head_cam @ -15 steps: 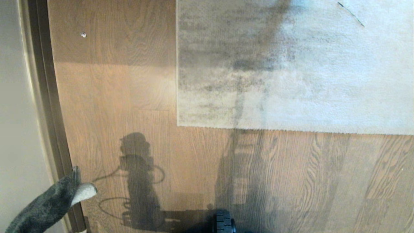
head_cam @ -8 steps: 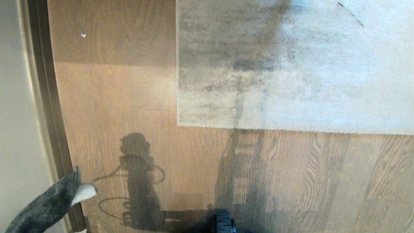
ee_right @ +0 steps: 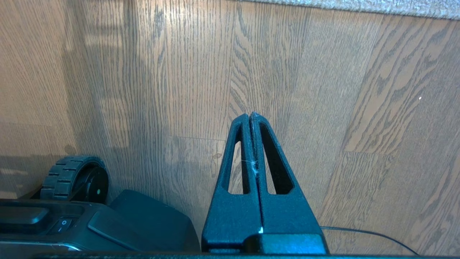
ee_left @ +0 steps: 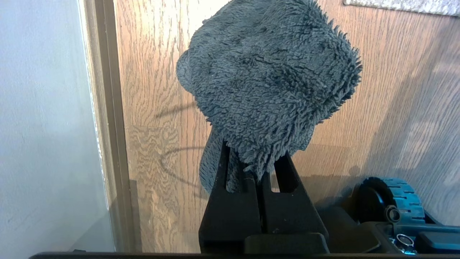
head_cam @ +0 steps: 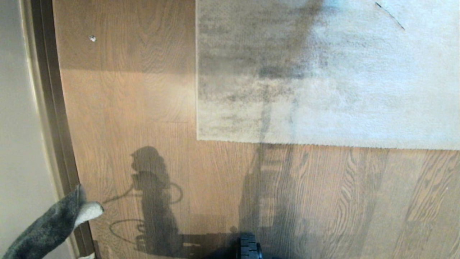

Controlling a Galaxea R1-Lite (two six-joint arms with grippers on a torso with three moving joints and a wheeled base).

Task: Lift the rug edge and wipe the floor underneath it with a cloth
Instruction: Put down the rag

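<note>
The rug [head_cam: 323, 72] lay flat on the floor [head_cam: 143, 108], filling the far right of the head view. Its near edge [head_cam: 323, 144] ran straight across from left to right, and its left edge met it at a corner [head_cam: 197, 138] near the middle of the scene. Nothing was raising the rug; both edges rested on the planks. Dark mottled streaks crossed the pile on its left part, paler pile lay further right, and a thin dark curved mark sat at the far right.

The left gripper [ee_left: 264, 169] was clamped on the cloth [ee_left: 269, 79], its two black fingers pressed together with the fuzzy dark grey fabric pinched between them and bunched beyond the tips. In the head view the cloth [head_cam: 50, 226] poked in at the near left corner, its lighter inner side turned out at the tip, over the dark skirting strip [head_cam: 54, 108] along the wall [head_cam: 14, 126]. It hung above the floor, well apart from the rug.

The right gripper [ee_right: 250, 117] was closed on nothing, fingers touching along their length, pointing over bare floor near the rug's near edge [ee_right: 359, 5]. A thin cable [ee_right: 366, 233] ran beside it.

A wheel [head_cam: 248, 248] of the base showed at the near edge of the head view, with the robot's shadow across the planks. A small pale speck [head_cam: 92, 38] lay on the floor at the far left.
</note>
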